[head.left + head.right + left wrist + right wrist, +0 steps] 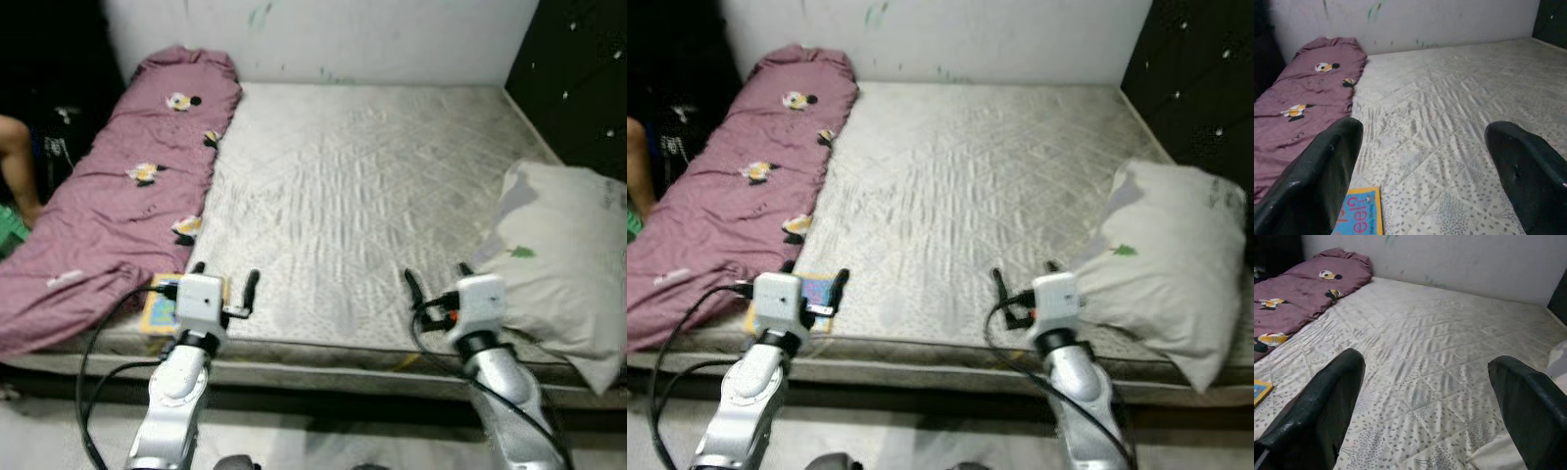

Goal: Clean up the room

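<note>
A bare grey quilted mattress lies before me. Along its left side stretches a crumpled mauve blanket printed with cartoon figures. A white pillow rests at the right edge. A blue and yellow picture book lies on the mattress's near left corner, half under my left wrist. My left gripper hovers open over that corner. My right gripper hovers open above the near edge, just left of the pillow. Both hold nothing.
A white wall closes the far side. A dark tufted headboard stands at the right. A person's leg shows at the far left beside the blanket. Grey floor runs below the mattress's near edge.
</note>
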Tool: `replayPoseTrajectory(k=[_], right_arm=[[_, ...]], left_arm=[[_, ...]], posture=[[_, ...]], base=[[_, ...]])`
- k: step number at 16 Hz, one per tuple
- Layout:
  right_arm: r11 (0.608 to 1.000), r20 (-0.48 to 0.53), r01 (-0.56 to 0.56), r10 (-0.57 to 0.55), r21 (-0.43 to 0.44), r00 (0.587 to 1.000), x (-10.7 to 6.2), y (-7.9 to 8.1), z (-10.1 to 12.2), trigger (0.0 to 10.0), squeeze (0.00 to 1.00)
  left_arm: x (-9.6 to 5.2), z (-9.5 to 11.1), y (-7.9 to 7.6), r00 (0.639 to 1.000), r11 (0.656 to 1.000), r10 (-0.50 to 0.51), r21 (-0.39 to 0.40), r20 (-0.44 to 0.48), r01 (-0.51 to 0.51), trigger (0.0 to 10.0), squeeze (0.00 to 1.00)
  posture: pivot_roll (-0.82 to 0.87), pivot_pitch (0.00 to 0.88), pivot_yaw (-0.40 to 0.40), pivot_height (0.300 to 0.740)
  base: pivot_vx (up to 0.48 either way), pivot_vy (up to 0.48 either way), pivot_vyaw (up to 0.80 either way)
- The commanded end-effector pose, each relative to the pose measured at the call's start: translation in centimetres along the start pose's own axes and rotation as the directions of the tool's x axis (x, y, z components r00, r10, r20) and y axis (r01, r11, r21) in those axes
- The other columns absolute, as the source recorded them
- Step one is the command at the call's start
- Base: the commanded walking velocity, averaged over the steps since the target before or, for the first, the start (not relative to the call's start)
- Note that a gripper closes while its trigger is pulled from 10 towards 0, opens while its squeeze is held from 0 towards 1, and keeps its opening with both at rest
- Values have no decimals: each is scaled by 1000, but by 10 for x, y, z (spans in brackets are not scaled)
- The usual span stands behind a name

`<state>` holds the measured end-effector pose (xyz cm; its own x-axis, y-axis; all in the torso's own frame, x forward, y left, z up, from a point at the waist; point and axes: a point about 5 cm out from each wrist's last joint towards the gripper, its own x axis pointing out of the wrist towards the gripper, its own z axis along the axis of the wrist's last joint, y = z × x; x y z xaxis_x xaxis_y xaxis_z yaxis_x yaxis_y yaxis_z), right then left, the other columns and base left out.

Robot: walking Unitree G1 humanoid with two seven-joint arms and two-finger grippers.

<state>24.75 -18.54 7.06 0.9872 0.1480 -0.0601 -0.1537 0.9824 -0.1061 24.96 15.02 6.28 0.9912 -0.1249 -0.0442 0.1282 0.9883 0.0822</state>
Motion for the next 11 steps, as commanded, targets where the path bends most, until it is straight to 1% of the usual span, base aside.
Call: replayPoseTrajectory(k=[1,3,6,11], right_arm=[[1000,13,3,-3,-7,1000,2,0,4,10000,0],[1000,13,2,-2,-8,1000,2,0,4,10000,0],[1000,14,3,-3,-6,1000,2,0,4,10000,0],[1000,13,6,-6,1,1000,1,2,3,10000,0]], left_arm=[[0,2,3,1000,1000,-1,8,10,1,10000,0],[0,2,1,999,999,-33,0,15,33,10000,0],[-2,3,0,999,999,-46,-7,19,46,10000,0],[-3,4,0,998,998,-60,-11,24,60,10000,0]], posture=[[-71,8,5,740],[-70,9,6,740],[-66,10,9,740],[-66,14,12,740]], base=[[0,0,0],[0,0,0],[0,0,0],[273,0,0]])
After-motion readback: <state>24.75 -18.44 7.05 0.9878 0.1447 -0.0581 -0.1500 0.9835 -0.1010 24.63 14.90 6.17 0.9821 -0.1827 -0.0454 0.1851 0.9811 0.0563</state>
